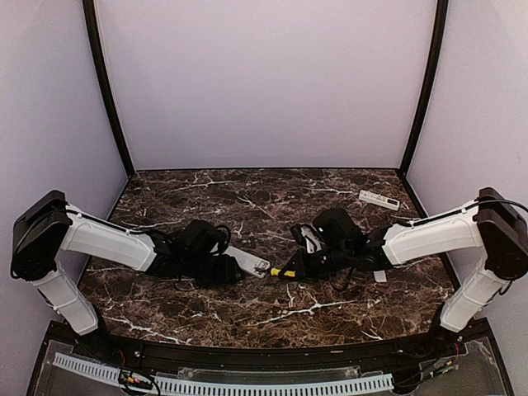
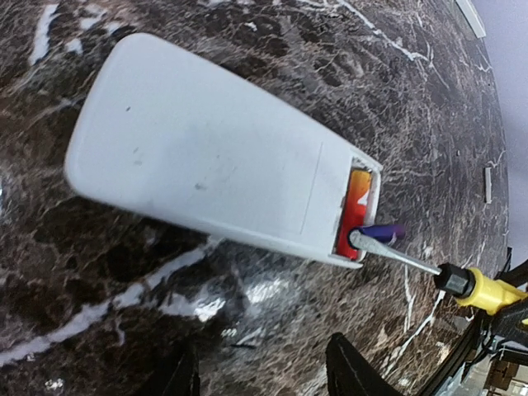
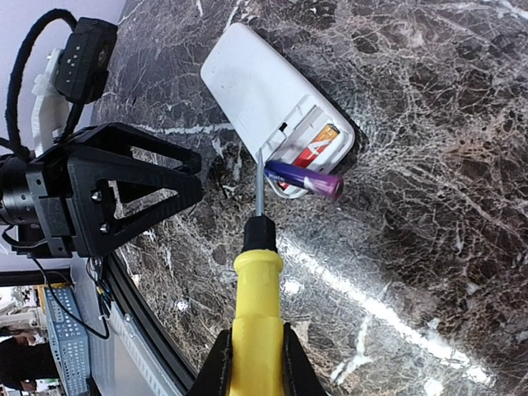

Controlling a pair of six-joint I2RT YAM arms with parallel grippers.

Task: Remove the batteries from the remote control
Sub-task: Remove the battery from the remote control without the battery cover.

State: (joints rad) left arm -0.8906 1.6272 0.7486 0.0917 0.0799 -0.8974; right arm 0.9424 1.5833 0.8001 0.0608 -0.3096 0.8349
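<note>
Cannot see the butt of the yellow-handled screwdriver [image 3: 257, 313] in the right wrist view, cut off by the bottom edge along with all but two dark slivers of the right gripper [image 3: 256, 367] pinching its handle. Can make out only the dark fingertips [image 2: 351, 371] of the left gripper [image 2: 264, 355], spread apart at the bottom edge of the left wrist view, and only a purple stub of the loose battery [image 2: 384, 233], the rest hidden behind the tip of the screwdriver. From above, cannot pick out that battery at all, nor tell what the small flat white piece [image 1: 379, 276] beside the right arm [image 1: 429, 235] is.
</note>
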